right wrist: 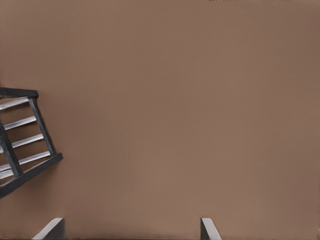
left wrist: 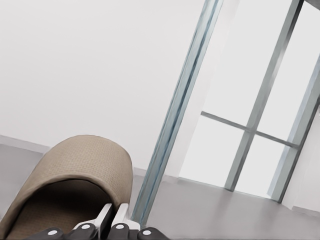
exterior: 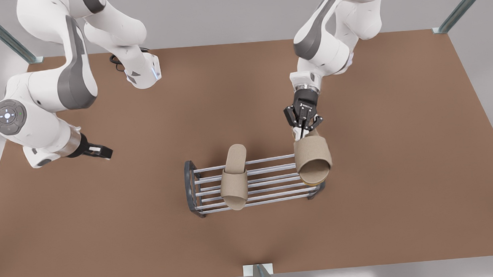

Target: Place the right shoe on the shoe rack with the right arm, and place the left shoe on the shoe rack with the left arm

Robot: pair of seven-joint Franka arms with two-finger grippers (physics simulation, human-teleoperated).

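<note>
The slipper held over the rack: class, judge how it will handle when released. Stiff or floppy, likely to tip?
The held slipper probably is light and fairly stiff: the left tool holds it by one edge without sagging. Its woven fabric likely grips. Tilted over the shoe rack's end, it might tip off.

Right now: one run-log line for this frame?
left gripper: shut on left shoe, over shoe rack end | right gripper: open, waiting over table | right shoe: on rack
</note>
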